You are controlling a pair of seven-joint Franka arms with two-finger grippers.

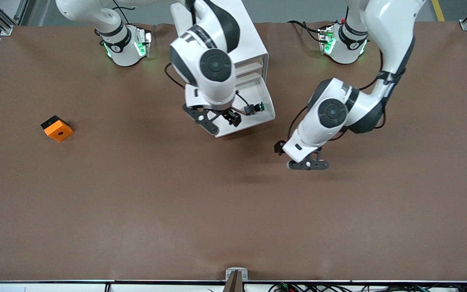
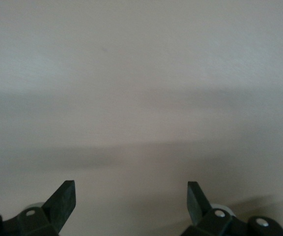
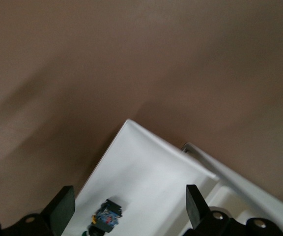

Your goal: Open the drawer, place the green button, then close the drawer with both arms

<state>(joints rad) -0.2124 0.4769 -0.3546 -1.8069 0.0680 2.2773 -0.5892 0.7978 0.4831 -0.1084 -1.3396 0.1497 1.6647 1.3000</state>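
The white cabinet (image 1: 253, 44) stands at the middle of the table near the arms' bases. Its lowest drawer (image 1: 260, 118) is pulled out toward the front camera. The button (image 1: 255, 108), with its green cap and blue base, lies inside the drawer. It also shows in the right wrist view (image 3: 106, 219) on the white drawer floor (image 3: 146, 172). My right gripper (image 1: 220, 120) hangs open and empty over the drawer; in its own view (image 3: 129, 206) the button lies between the fingers. My left gripper (image 1: 308, 164) is open and empty over bare table beside the drawer, toward the left arm's end. Its own view (image 2: 131, 201) shows only the table.
An orange block with a hole (image 1: 57, 128) lies on the brown table toward the right arm's end. The brown cloth (image 1: 233, 211) covers the whole table. The arms' bases (image 1: 126, 44) stand beside the cabinet.
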